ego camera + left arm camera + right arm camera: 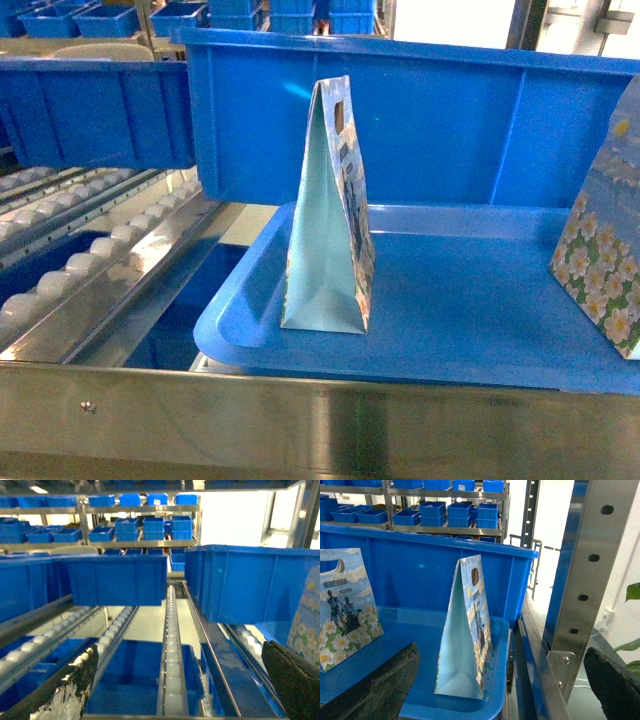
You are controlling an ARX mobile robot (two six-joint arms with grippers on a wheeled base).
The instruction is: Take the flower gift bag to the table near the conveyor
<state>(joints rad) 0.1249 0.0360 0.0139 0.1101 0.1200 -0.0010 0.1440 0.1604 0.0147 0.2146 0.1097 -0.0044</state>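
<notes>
The left gripper [180,690] is open and holds nothing. Ahead of it run the conveyor [170,645] rollers, with blue bins [117,582] above. The right gripper [502,690] is open too. Just ahead of it a flower bag [467,635] stands upright on a blue tray [495,680]. A second flower bag [345,607] stands further to its left.

Two flower gift bags [330,215] [605,255] stand on one blue tray [470,320].
</notes>
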